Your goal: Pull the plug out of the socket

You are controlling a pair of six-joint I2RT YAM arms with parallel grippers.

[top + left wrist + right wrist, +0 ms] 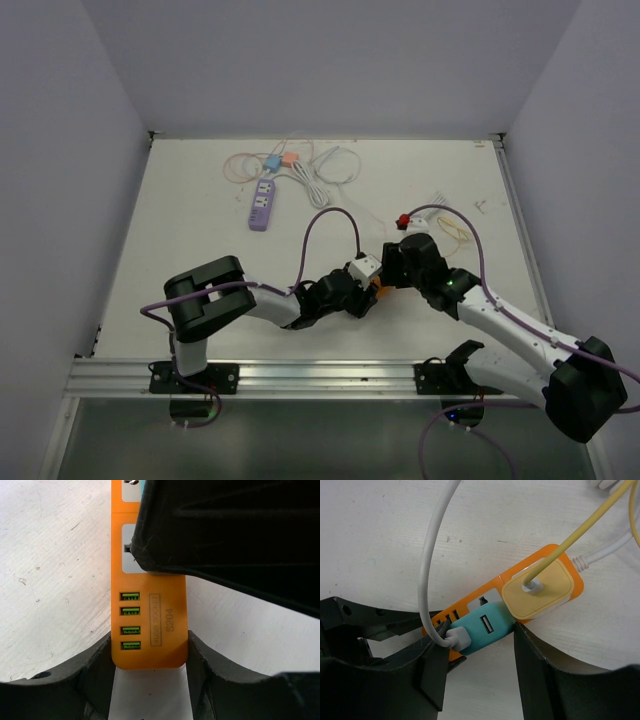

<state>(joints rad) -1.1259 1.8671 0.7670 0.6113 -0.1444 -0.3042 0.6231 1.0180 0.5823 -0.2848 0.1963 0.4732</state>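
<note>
Right wrist view showed my right gripper (476, 637) clenched on the teal plug (482, 625), one finger against the end where its white cable (427, 565) leaves, the other against the end nearest the yellow plug (537, 589). That teal plug was out of its socket, held over the orange power strip (520, 569), which lay flat on the table (380, 530) at the middle, between my two arms. Left wrist view showed my left gripper (150, 655) clamped across the strip's USB end, a finger flush on each long side.

I judged the grasp made and the pull itself already done. The next move called for a straight lift of the right hand away from the strip's face while the left pinned the strip down. Tilting risked dragging the yellow plug's cord along.
</note>
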